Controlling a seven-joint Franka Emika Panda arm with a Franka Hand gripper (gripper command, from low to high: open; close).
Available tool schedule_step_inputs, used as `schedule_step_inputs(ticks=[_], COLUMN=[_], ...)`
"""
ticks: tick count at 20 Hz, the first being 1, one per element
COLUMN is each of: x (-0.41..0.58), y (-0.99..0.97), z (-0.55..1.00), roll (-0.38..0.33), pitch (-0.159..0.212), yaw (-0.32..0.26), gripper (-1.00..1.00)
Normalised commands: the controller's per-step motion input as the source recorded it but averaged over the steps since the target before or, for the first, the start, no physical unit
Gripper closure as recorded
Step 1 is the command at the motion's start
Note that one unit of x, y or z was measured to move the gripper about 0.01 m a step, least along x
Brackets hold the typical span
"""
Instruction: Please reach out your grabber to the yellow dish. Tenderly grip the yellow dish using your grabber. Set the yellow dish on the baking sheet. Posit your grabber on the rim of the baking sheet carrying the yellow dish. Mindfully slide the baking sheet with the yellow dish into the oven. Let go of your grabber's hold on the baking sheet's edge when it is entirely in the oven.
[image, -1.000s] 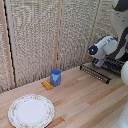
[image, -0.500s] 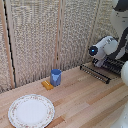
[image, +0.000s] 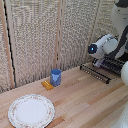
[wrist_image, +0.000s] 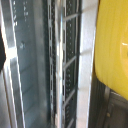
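Across the last second the exterior view barely changes: the arm (image: 106, 46) holds the same bent pose at the exterior view's right, over the baking sheet (image: 97, 73), and the things on the wooden table (image: 85, 102) lie where they lay before.

Much is hidden. The grabber itself cannot be made out in either view — in the exterior view the white arm's links cover it, and the wrist view shows none of its fingers, so I cannot tell whether it is spread, pressed together or pinching anything. The oven is hard to pick out in the exterior view, being cut by the frame edge and masked by the arm. In the wrist view the grey metal walls and ribbed bars (wrist_image: 67, 70) seen close up are probably the oven's inside and the baking sheet's rack, though the blur makes that uncertain.

The yellow dish (wrist_image: 114, 45) fills one side of the wrist view, very close to the camera, beside the silvery bars; only part of its curved wall shows. It is not visible in the exterior view.

Elsewhere on the table stand a blue cup (image: 56, 76), a small orange block (image: 47, 85) just beside it, and a white floral-rimmed plate (image: 31, 111) nearer the camera.

No writing or brand can be read.
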Motion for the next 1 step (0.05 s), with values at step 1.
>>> schedule_step_inputs(ticks=[1], x=[0.109], y=[0.17], z=[0.52], roll=[0.088], pitch=[0.224], yaw=[-0.019], gripper=[-1.00])
